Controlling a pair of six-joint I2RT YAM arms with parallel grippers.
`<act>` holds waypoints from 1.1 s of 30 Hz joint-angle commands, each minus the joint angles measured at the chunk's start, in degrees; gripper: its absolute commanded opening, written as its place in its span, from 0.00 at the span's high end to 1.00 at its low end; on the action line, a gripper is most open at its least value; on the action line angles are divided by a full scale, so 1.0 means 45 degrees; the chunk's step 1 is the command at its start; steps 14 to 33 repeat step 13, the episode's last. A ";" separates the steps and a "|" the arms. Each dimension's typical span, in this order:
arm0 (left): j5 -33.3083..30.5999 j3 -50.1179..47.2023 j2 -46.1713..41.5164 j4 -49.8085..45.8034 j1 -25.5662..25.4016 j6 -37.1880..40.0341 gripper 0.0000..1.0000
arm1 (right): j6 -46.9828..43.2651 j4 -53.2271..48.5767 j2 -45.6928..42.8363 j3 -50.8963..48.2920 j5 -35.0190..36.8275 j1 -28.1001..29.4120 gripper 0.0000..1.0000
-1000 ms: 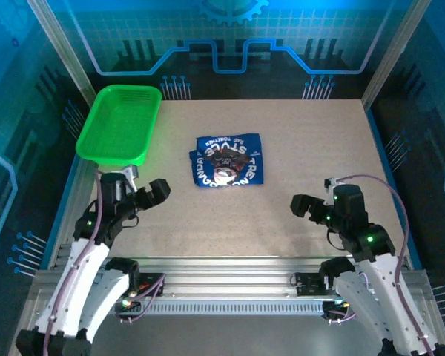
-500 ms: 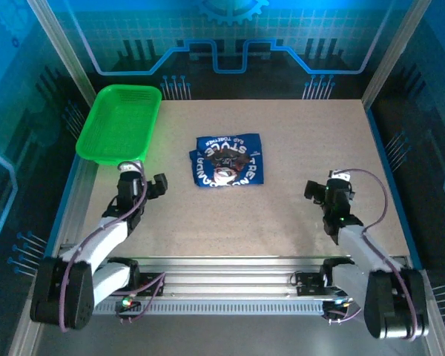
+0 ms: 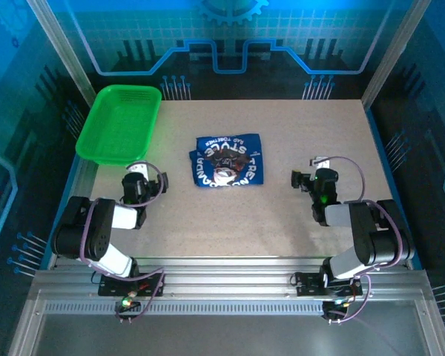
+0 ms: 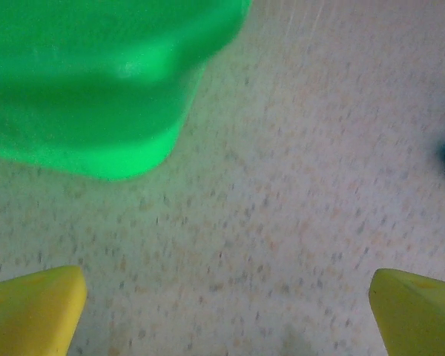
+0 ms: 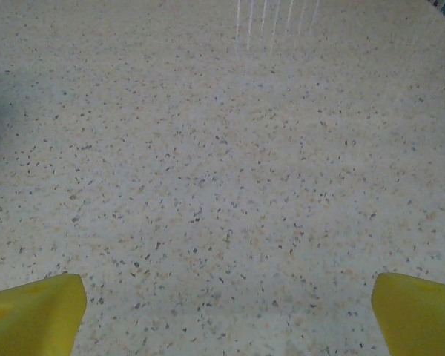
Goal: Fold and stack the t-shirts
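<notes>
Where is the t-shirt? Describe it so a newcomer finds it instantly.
Start at the speckled table, whose far left corner holds a green basket. Right of the basket, mid-table, lies the folded t-shirt. It alone is royal blue, with white lettering around a dark picture.

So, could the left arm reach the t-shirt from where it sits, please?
Probably yes: the left claw is open beside the t-shirt, with bare table between them and the basket off to its other side.
</notes>
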 commanded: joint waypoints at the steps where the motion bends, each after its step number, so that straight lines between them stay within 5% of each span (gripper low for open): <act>1: 0.0403 0.0238 -0.0058 0.0967 0.0129 0.0276 0.01 | -0.0517 0.0679 0.0025 0.0288 0.0555 0.0347 0.00; 33: 0.0384 0.0256 -0.0040 0.0967 0.0129 0.0296 0.01 | -0.0351 0.0615 -0.0043 0.0237 0.0302 0.0144 0.00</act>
